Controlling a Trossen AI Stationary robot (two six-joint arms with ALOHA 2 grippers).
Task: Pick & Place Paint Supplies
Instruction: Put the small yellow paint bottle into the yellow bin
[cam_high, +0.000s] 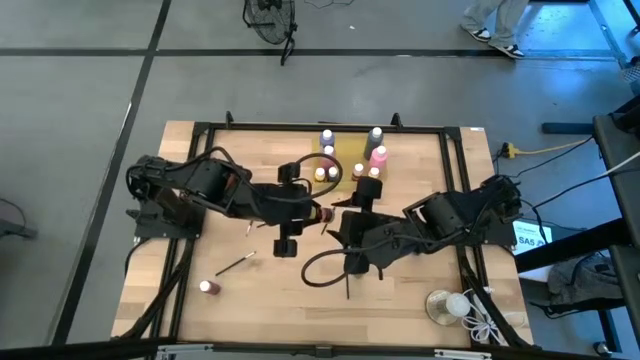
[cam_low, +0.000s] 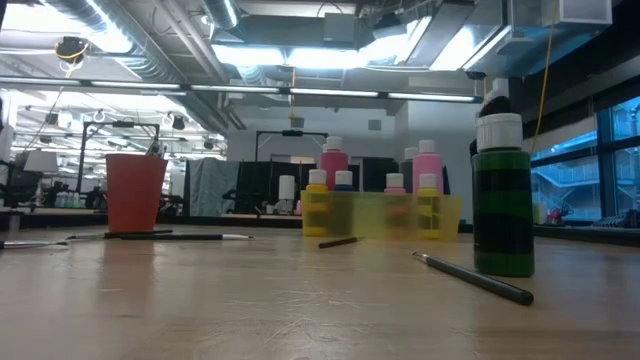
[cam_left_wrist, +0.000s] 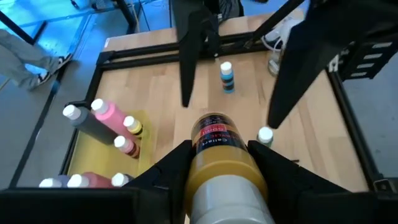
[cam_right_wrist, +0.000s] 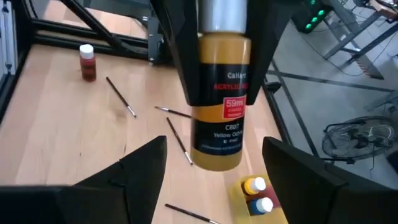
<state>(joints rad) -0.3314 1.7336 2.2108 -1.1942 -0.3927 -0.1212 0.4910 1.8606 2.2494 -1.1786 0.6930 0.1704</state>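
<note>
My left gripper (cam_left_wrist: 219, 148) is shut on a yellow-ochre paint bottle (cam_left_wrist: 214, 158) with a pale cap, held in the air over the table's middle (cam_high: 316, 212). My right gripper (cam_right_wrist: 214, 146) faces it, open, one finger on each side of the bottle's base end without touching it. More paint bottles stand in a yellow tray (cam_high: 352, 150) at the far middle. A green bottle (cam_left_wrist: 265, 135) and a blue one (cam_left_wrist: 227, 76) stand on the table below the arms. Thin paintbrushes (cam_right_wrist: 179, 140) lie flat on the wood. My left gripper pinches the bottle's upper body (cam_right_wrist: 214, 46), just below the cap, between its two fingers (cam_right_wrist: 177, 56). The bottle lies along the fingers, cap toward the wrist and base (cam_right_wrist: 214, 163) sticking out past the fingertips. It slants down toward my right gripper, clear of the table.
A small red bottle (cam_high: 207, 287) with a brush (cam_high: 235, 264) near it stands apart on the left part of the table. A clear dish with a white ball and cord (cam_high: 447, 305) sits at the near right corner. Black frame rails (cam_high: 200, 130) border the table.
</note>
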